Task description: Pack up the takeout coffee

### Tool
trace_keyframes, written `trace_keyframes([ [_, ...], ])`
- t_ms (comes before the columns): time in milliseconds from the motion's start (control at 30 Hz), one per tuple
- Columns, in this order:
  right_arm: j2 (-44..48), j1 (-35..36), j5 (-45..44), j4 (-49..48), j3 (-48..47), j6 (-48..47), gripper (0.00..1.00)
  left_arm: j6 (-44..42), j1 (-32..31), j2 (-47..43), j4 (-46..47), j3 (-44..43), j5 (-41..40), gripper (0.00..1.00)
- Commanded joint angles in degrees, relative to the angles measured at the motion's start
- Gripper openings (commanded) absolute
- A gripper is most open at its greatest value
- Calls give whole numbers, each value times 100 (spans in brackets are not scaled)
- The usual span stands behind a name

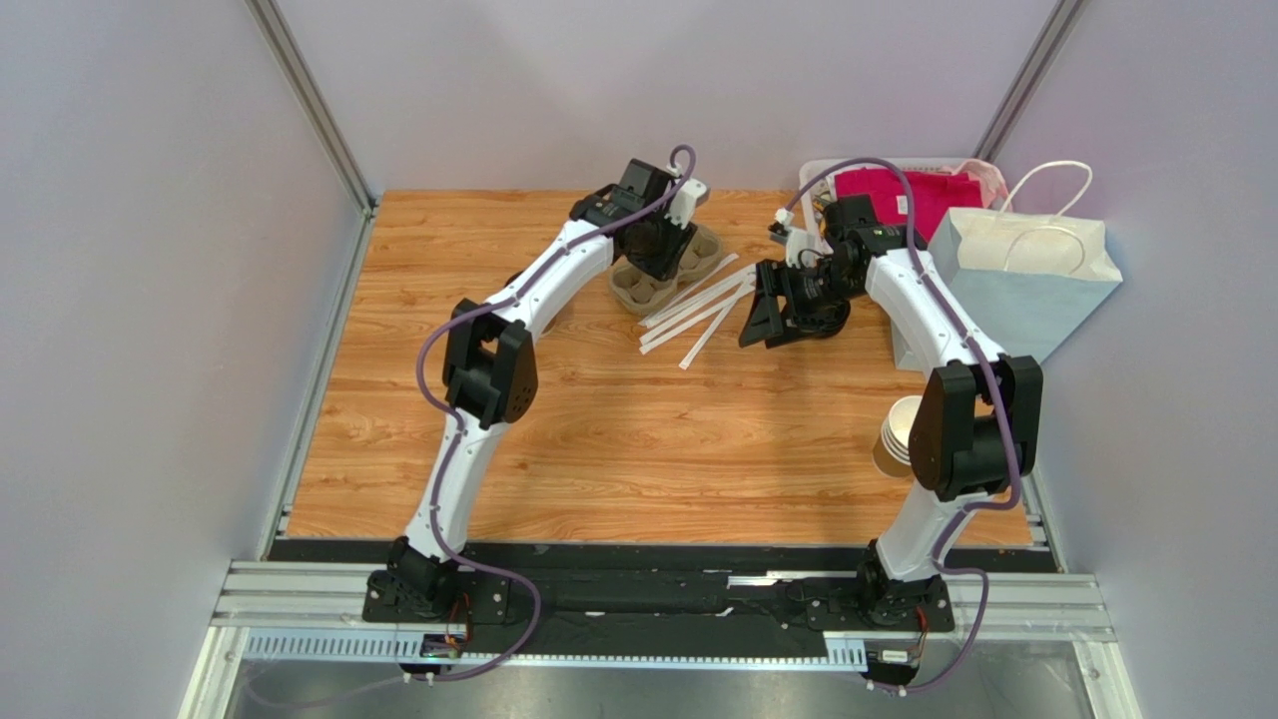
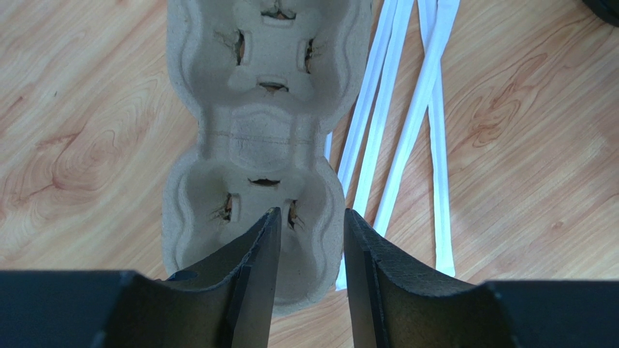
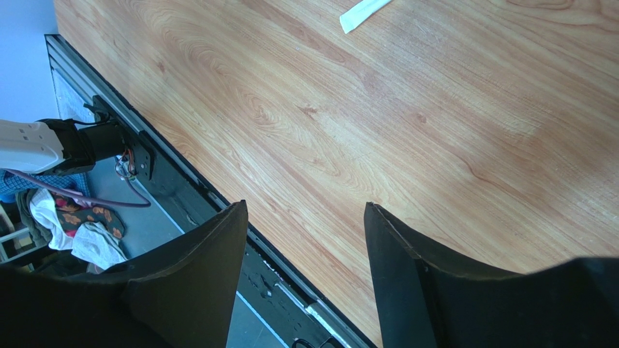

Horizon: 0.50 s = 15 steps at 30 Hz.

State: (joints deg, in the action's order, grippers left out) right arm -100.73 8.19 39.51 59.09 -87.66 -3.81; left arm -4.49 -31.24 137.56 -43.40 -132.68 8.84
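The takeout coffee is partly in view, mostly hidden by my arms. A tan pulp cup carrier [image 2: 265, 94] with two empty wells lies on the wooden table, seen at the back centre in the top view [image 1: 638, 288]. My left gripper [image 2: 311, 214] hovers above the carrier, with neither finger down in a well. The jaws are open. My right gripper [image 3: 305, 206] hovers open above bare wood to the right of the carrier [image 1: 758, 322], holding nothing.
Several white wrapped straws [image 2: 407, 130] lie just right of the carrier [image 1: 698, 307]. A white paper bag [image 1: 1020, 277] stands at the right edge, a bin with pink contents [image 1: 908, 192] behind it. A stack of lidless brown cups [image 1: 896, 435] sits by the right arm's elbow.
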Motion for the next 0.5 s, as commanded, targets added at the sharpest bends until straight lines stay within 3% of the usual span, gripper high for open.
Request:
trace_keyframes([
  [0, 124, 16, 48, -152, -58, 12, 64, 264, -75, 113, 340, -276, 74, 44],
  [467, -43, 16, 154, -99, -155, 12, 63, 423, -163, 500, 552, -416, -84, 37],
])
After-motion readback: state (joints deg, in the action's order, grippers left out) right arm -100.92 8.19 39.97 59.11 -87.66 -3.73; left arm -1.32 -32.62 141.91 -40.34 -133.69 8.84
